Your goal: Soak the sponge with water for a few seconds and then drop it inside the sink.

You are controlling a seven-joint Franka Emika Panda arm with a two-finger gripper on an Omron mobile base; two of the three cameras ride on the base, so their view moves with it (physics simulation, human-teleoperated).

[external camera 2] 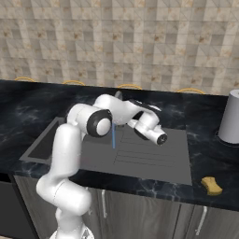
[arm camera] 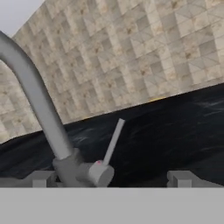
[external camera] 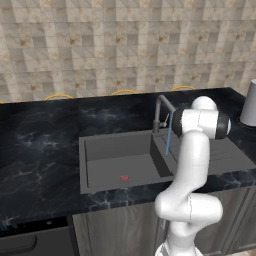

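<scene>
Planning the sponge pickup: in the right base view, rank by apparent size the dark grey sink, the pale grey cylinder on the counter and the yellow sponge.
1. Dark grey recessed sink
2. Pale grey cylinder, cut off by the frame edge
3. Small yellow sponge

water (external camera: 168,134) streaming — into sink (external camera: 120,165)

Matt grey sink (external camera: 120,165), glossy marbled countertop (external camera: 40,145)

two rear base views sharing the sink (external camera: 120,165); hand view close on faucet (arm camera: 39,109)
</scene>
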